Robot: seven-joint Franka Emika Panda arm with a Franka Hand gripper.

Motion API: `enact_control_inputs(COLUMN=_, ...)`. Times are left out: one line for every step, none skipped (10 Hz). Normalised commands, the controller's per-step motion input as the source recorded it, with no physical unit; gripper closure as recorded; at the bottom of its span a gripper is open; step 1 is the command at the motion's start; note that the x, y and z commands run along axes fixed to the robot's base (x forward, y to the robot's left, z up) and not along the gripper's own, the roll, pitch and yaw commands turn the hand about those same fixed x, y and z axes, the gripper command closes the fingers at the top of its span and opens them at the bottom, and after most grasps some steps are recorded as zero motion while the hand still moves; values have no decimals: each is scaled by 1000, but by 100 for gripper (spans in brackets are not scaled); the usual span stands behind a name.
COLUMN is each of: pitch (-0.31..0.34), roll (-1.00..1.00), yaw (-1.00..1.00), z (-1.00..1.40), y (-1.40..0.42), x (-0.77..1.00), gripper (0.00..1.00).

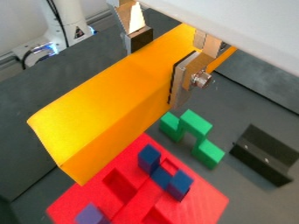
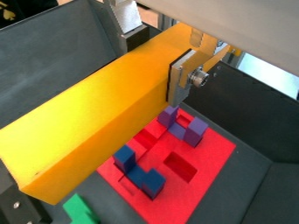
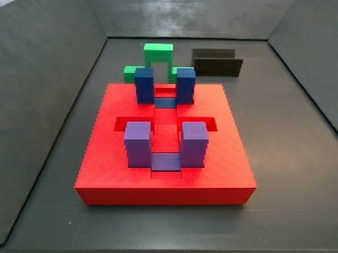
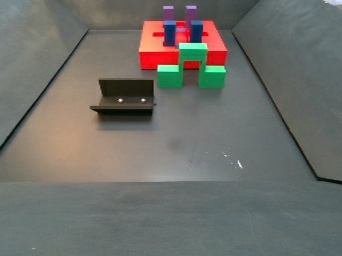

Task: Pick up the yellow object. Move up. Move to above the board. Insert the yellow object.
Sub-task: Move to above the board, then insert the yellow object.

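The yellow object (image 1: 105, 105) is a long orange-yellow block, and it also fills much of a wrist view (image 2: 100, 109). My gripper (image 1: 160, 61) is shut on it in both wrist views (image 2: 155, 61), with one silver finger (image 1: 184, 80) flat against its side. The block hangs in the air over the red board (image 1: 208, 206), which shows below it (image 2: 218, 150). The board lies on the floor in both side views (image 3: 165, 176) (image 4: 151, 42). Neither the gripper nor the yellow block shows in the side views.
Blue pieces (image 3: 165, 85) and purple pieces (image 3: 165, 144) stand upright in the board. A green piece (image 3: 158, 59) (image 4: 191, 62) (image 1: 193, 131) stands on the floor at the board's edge. The dark fixture (image 4: 123, 97) (image 1: 263, 150) stands apart on the floor. Grey walls enclose the floor.
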Motion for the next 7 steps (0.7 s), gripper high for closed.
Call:
enact_control_inputs(pitch=166, roll=80, yaw=8, z=52, y=-230, x=199, gripper=100)
enact_control_inputs(pitch=-51, roll=-1, yaw=6, z=-54, y=-3, x=0, gripper=100)
enact_control_inputs(pitch=-167, roll=-160, yaw=0, z=-323, y=0, x=-11, gripper=100)
enact_control_inputs(pitch=-250, roll=-261, yaw=0, z=-400, y=0, x=-3, gripper=100)
enact_control_inputs(pitch=-247, roll=-247, yaw=0, z=-423, y=0, x=0, gripper=100)
enact_control_inputs(pitch=-211, roll=-106, yaw=46, z=-474, y=-194, x=-14, gripper=100)
enact_control_inputs(pitch=-144, roll=0, yaw=46, z=-551, y=-340, x=0, gripper=100)
